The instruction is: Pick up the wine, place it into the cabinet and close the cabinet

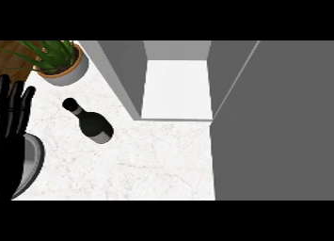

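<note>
there wine (93, 123) stands, untouched

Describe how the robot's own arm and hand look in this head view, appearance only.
Only one limb shows, at the view's left edge: the left hand. It is black all over, with long slender fingers and a slightly glossy surface. Beside it sits a rounded grey dish. No cables, markings or sleeves are visible. The right hand is not in view.
</note>
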`<action>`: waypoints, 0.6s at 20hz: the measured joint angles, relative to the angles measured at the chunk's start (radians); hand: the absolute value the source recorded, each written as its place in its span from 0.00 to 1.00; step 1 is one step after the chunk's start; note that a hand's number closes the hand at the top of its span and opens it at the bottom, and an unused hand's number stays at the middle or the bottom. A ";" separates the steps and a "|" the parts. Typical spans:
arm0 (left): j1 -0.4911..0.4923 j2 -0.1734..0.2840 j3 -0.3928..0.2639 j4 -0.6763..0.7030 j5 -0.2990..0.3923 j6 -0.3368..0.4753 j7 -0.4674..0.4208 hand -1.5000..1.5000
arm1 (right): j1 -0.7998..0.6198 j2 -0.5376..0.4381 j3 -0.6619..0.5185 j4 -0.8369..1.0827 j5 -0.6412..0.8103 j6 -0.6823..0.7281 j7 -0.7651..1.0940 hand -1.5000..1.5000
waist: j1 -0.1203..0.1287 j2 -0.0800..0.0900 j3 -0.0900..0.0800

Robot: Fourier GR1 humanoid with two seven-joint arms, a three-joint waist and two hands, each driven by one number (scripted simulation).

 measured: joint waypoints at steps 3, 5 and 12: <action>-0.031 0.010 0.034 0.057 0.040 -0.023 -0.018 0.00 | 0.034 -0.004 -0.005 -0.001 -0.023 0.032 -0.027 0.00 | -0.013 -0.015 -0.008; -0.078 0.026 0.069 0.096 0.093 -0.045 -0.012 0.00 | 0.072 -0.016 -0.009 -0.046 -0.046 0.057 -0.019 0.00 | -0.021 -0.020 -0.011; -0.120 -0.017 0.105 0.154 0.353 -0.056 0.194 0.00 | 0.169 -0.056 0.061 -0.125 -0.238 0.191 0.105 0.00 | -0.027 -0.029 -0.014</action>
